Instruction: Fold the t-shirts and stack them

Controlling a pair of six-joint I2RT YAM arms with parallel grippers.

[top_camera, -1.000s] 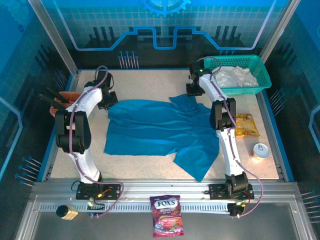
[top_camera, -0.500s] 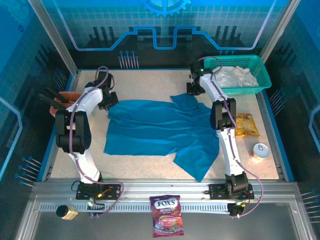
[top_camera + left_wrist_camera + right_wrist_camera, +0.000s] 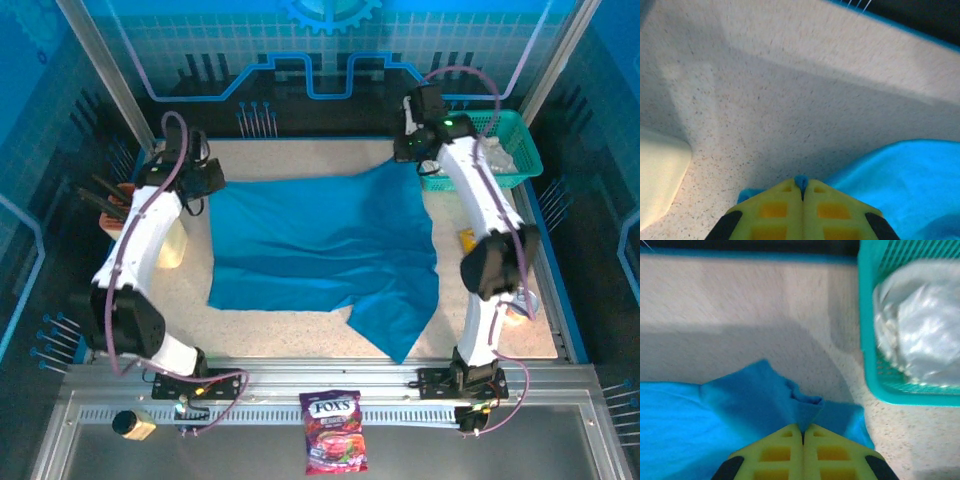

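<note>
The left gripper (image 3: pixel 203 182), its yellow fingers (image 3: pixel 772 207) pressed together on a small fold of blue cloth, pinches the far left corner of the teal-blue t-shirt (image 3: pixel 320 250) over the speckled table (image 3: pixel 280 330). At the far right corner the right gripper (image 3: pixel 411 152) is likewise clamped on the same shirt, and the right wrist view shows a bunched ridge of fabric caught between its closed fingers (image 3: pixel 830 447). The shirt's far edge runs between the two grippers, while the rest of the garment spreads toward the near side, where one flap reaches almost to the table's front edge. Just right of the right gripper stands the teal-green mesh basket (image 3: pixel 515 135) in the far right corner, with a crumpled clear plastic bag (image 3: pixel 920 335) lying inside it. A pale cream object (image 3: pixel 170 245) sits on the table just left of the blue shirt, beside the left arm. A purple candy bag (image 3: pixel 333 430) lies on the metal rail (image 3: pixel 260 385) in front of the arms' bases.
</note>
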